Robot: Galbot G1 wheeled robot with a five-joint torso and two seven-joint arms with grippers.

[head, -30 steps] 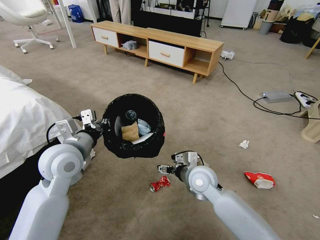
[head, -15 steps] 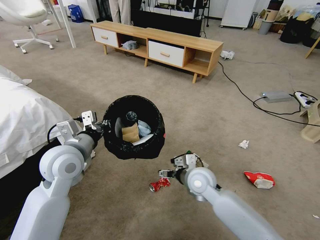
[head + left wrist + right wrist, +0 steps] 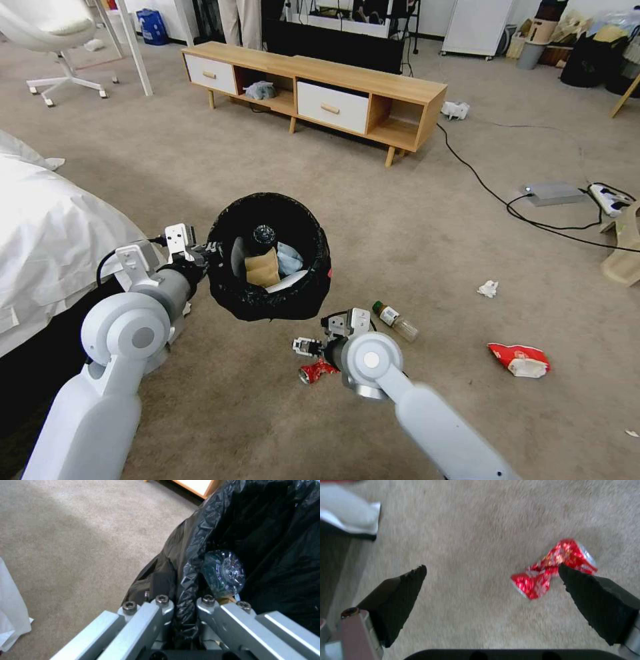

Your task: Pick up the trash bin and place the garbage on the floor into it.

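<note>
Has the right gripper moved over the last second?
Yes. The right gripper has shifted toward the robot's left, over the red can on the floor, fingers open.

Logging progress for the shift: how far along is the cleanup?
Done: left gripper holds the bin aloft, bottle and brown paper already inside. In hand: open right gripper over the red can. Left on the floor: can, bottle, wrapper, paper wad.

Trash bin point(image 3: 269, 301): glossy black liner. Inside: tan paper bag point(image 3: 261, 267). Floor point(image 3: 400, 240): beige-grey carpet. Crushed can point(image 3: 553, 567): red with silver glints. Wrapper point(image 3: 519, 359): red-and-white. Paper wad point(image 3: 488, 289): white. Bottle point(image 3: 395, 321): green cap.
</note>
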